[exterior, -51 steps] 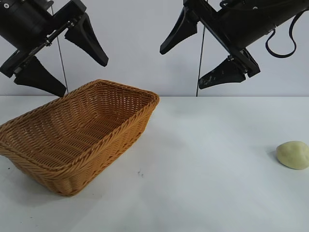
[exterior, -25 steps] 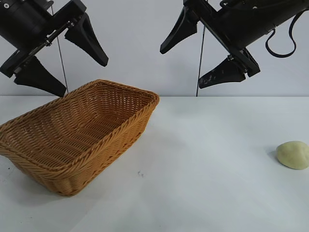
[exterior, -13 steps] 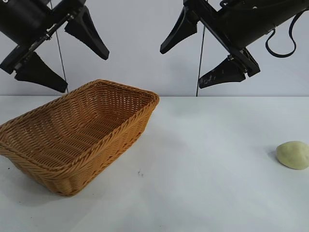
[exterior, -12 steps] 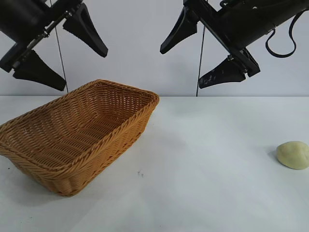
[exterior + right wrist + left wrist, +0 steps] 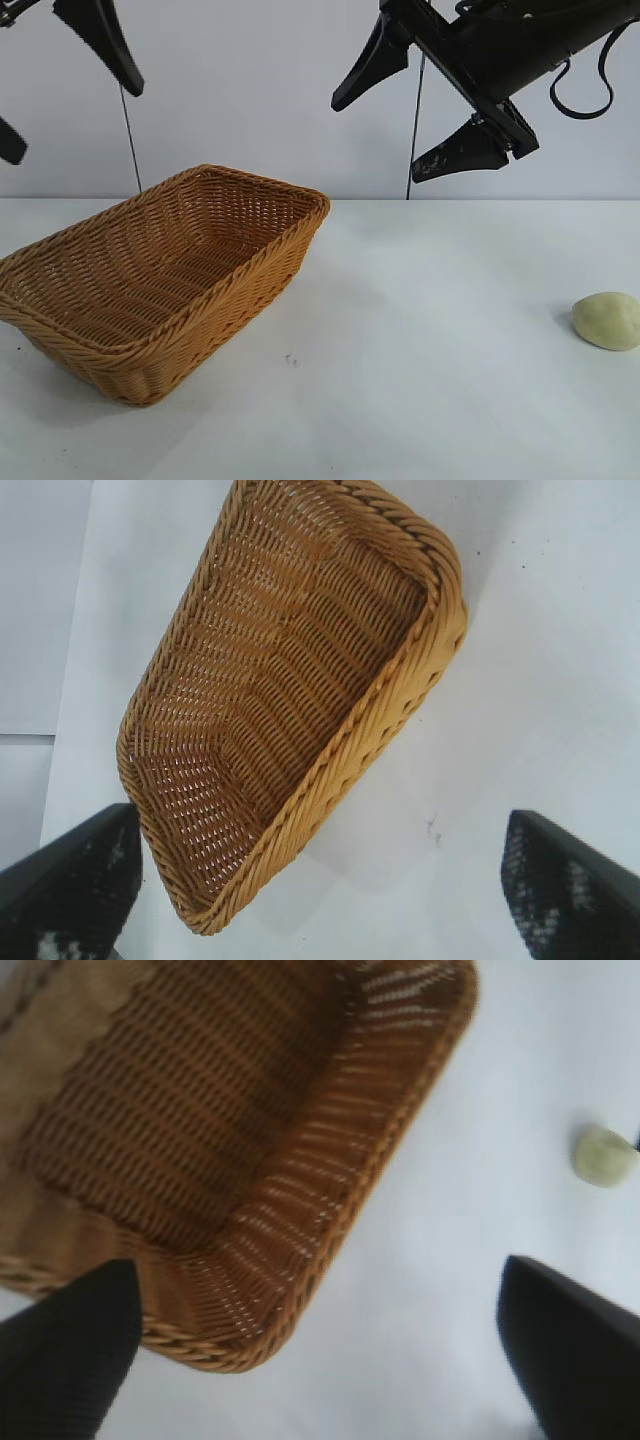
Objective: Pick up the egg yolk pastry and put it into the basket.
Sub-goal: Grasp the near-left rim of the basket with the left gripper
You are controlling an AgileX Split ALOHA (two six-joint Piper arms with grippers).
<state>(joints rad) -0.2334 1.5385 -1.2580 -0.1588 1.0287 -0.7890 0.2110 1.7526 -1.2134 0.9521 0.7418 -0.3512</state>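
While both pincers hang wide open and empty, the egg yolk pastry (image 5: 607,320) sits far from the basket (image 5: 160,280).

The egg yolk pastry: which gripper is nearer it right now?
Right. The right gripper hangs open, up and left of the egg yolk pastry; the left gripper is far across, above the basket.

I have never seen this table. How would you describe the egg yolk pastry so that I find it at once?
Start from the big wicker basket at the left of the white table in the exterior view. Go across the bare surface to the far right edge: there lies the egg yolk pastry, alone, well apart from the basket. It is a small smooth pale yellowish lump, the only loose thing on the table.
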